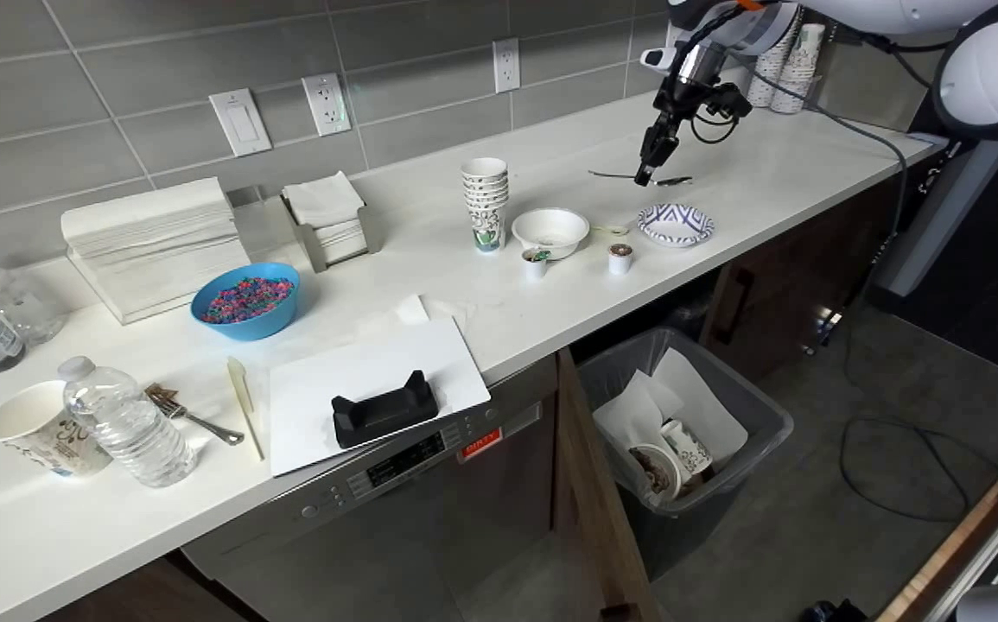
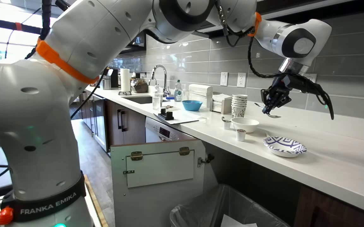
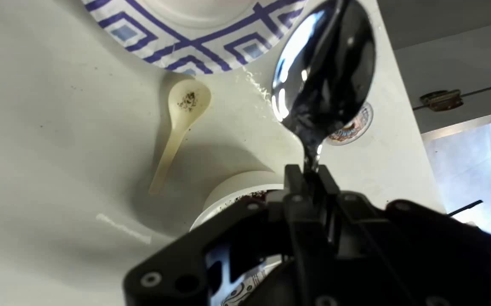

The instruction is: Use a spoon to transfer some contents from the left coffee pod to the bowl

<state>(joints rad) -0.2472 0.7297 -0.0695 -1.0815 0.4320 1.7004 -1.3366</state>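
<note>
A: In an exterior view, what does the end effector (image 1: 643, 179) have?

B: The metal spoon (image 1: 671, 181), gripped partway along its handle above the bench (image 1: 542, 302). The left coffee pod (image 1: 535, 266) stands just beside the white bowl (image 1: 550, 230), to the left of the end effector and nearer the bench's front edge.

A: And the spoon's long axis?

B: In an exterior view it runs roughly along the bench, handle end toward the left pod's side, scoop (image 2: 274, 116) away from it and dipping slightly. The right-hand pod (image 2: 240, 135) sits between the left one and the patterned bowl (image 2: 285, 145).

A: From the wrist?

B: Fingers (image 3: 293, 175) closed on the handle. A pale plastic spoon (image 3: 180, 127) with dark specks lies below. The white bowl is partly hidden behind the end effector; I can't make out the left pod.

A: What does the next move call for?

B: My guess: travel left and toward the front edge, with the wrist turned so the scoop, which points the wrong way, comes round over the left pod. The right-hand pod looks easy to dip into by mistake.
</note>
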